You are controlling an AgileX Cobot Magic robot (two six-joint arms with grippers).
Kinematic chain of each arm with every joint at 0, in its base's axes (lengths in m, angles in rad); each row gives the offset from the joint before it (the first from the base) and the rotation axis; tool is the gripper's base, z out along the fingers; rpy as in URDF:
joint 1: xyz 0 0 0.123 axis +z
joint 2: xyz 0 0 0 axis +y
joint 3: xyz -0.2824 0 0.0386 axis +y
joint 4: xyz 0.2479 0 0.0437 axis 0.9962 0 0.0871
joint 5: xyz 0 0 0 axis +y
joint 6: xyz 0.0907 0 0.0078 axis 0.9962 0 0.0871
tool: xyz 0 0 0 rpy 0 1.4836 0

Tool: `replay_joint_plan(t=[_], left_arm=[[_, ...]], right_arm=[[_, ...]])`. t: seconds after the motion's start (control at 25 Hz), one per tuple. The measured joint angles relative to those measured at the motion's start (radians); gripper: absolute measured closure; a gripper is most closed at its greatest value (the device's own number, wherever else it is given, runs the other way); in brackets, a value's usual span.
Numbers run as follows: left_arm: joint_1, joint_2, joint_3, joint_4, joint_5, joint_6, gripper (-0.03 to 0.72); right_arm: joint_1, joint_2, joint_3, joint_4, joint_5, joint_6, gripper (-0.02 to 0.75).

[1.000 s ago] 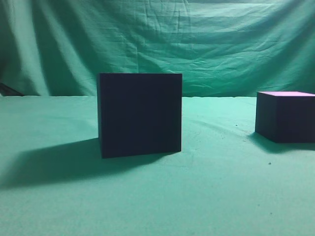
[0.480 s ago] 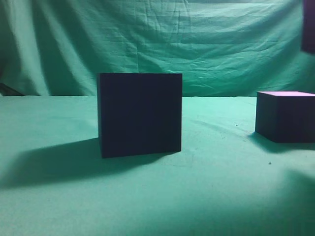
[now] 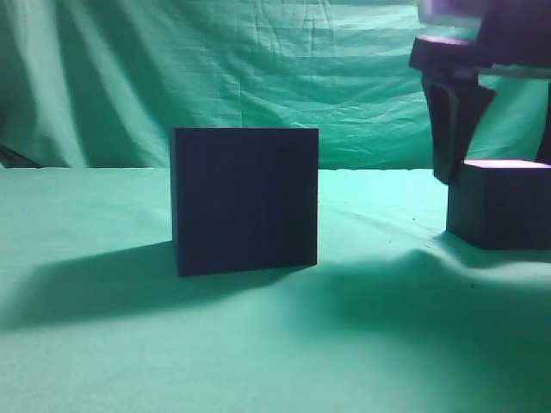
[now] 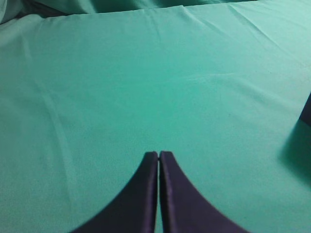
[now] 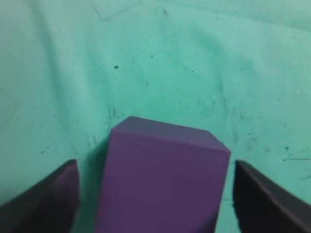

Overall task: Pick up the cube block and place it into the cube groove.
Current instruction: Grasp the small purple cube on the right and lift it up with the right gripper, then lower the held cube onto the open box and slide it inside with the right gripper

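The cube block (image 3: 501,205), small and dark with a pinkish-purple top, sits on the green cloth at the right edge of the exterior view. In the right wrist view it (image 5: 163,179) lies between my right gripper's fingers. My right gripper (image 5: 155,194) is open, its fingers spread on both sides of the block with gaps; in the exterior view one finger (image 3: 455,129) hangs just left of the block's top. The cube groove (image 3: 245,200), a large dark box, stands at the middle. My left gripper (image 4: 159,156) is shut and empty over bare cloth.
A green cloth (image 3: 275,344) covers the table and hangs as a backdrop (image 3: 258,69). A dark edge (image 4: 306,109) shows at the right side of the left wrist view. A wide shadow lies on the cloth at the lower right of the exterior view.
My right arm has come down from the upper right corner of the exterior view to just above the cube block. Its shadow has spread over the cloth. The boxes have not moved.
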Motion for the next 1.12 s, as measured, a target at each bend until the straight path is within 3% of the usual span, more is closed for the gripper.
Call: replay_joint_plan(t=[0.2,0.6,0.88,1.12], left_arm=[[0.000,0.000,0.000,0.000,0.000,0.000,0.688],[0.000,0.000,0.000,0.000,0.000,0.000,0.688],[0.000,0.000,0.000,0.000,0.000,0.000,0.688],[0.000,0.000,0.000,0.000,0.000,0.000,0.688]], right_arm=[[0.000,0.039,-0.007,-0.002,-0.001,0.010,0.311],[0.022,-0.004,-0.244,0.043,0.239,0.006,0.302],[0.253,-0.032,-0.364,0.060,0.308,0.062,0.302],[0.402,0.003,-0.370,0.064,0.212,0.096,0.302]])
